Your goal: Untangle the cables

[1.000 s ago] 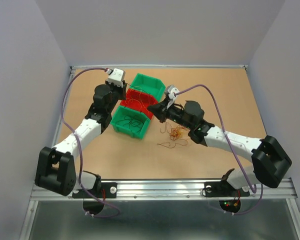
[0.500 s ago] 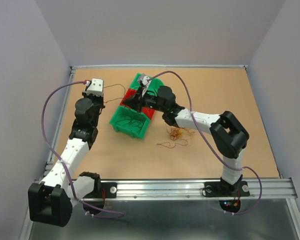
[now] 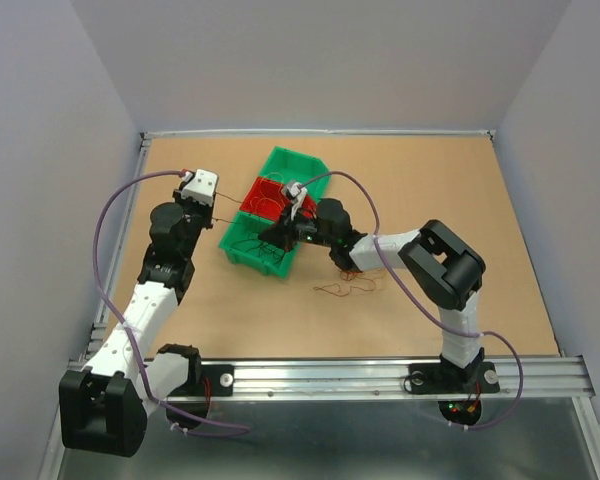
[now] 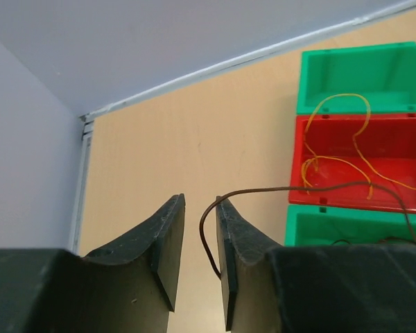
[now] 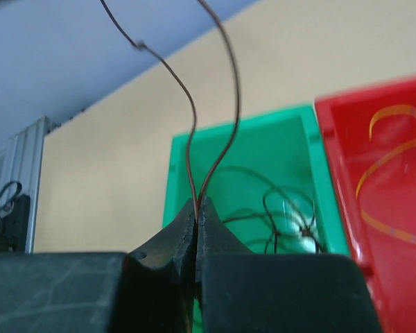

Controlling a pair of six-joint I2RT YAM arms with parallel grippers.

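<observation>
A thin dark brown cable (image 4: 298, 188) runs from my left gripper (image 4: 200, 201) across the bins to my right gripper (image 5: 196, 201). The left jaws stand apart, left of the bins (image 3: 210, 207). The cable's end curls between them against the right finger (image 4: 239, 239). The right gripper (image 3: 272, 235) is shut on the doubled brown cable (image 5: 238, 90) above the near green bin (image 5: 170, 201), which holds more dark cables (image 5: 284, 208). Orange-yellow cables (image 4: 347, 149) lie in the red bin (image 4: 395, 198). A small orange and reddish tangle (image 3: 355, 267) lies on the table, partly hidden by the right arm.
Three bins stand in a diagonal row: far green (image 3: 295, 165), red (image 3: 252, 190), near green (image 3: 242, 255). A loose reddish strand (image 3: 345, 290) lies in front of the tangle. Purple arm cables (image 3: 105, 250) arc over both arms. Walls close the table's left, back and right.
My left arm swung left, away from the bins, and its jaws have widened. My right arm moved left from the red bin's right edge and now hangs over the near green one.
</observation>
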